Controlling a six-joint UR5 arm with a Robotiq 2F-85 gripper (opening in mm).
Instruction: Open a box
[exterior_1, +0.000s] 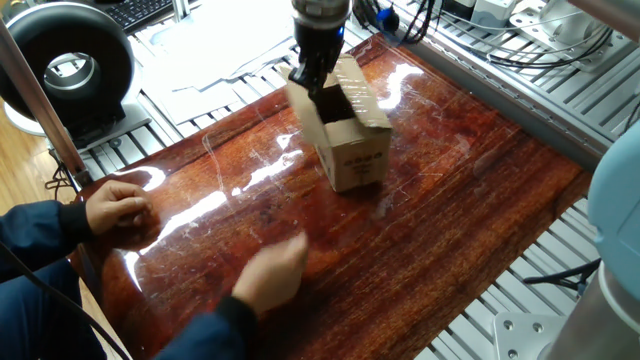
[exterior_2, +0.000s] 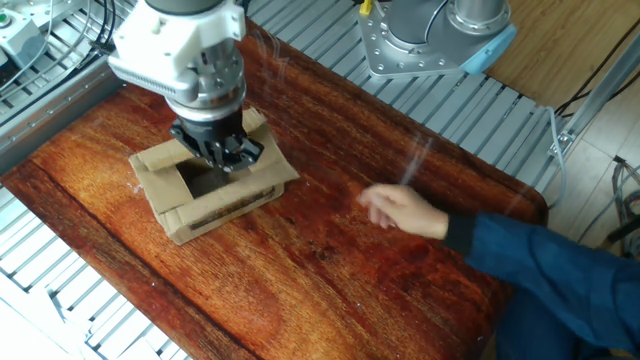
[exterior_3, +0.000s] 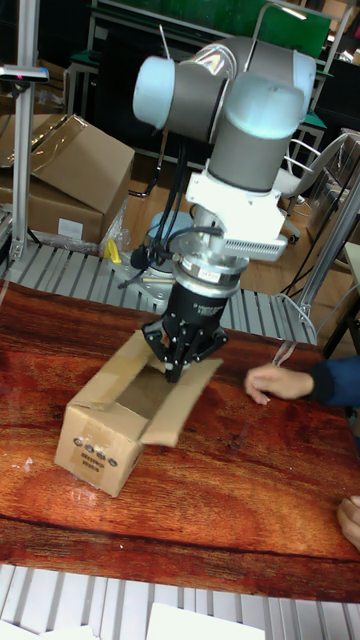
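Note:
The box is a small brown carton with black print on its side, standing on the dark wooden table. Its top flaps are spread outward and the dark inside shows. My gripper points straight down at the far rim of the opening, above the left flap. In the other fixed view the gripper hangs over the back edge of the box. In the tall view the fingertips meet in a point between two flaps of the box, so the gripper looks shut.
A person in blue sleeves sits at the table, one hand resting at the left and the other hand in the air near the middle. A black round device stands at the back left. Metal rails border the table.

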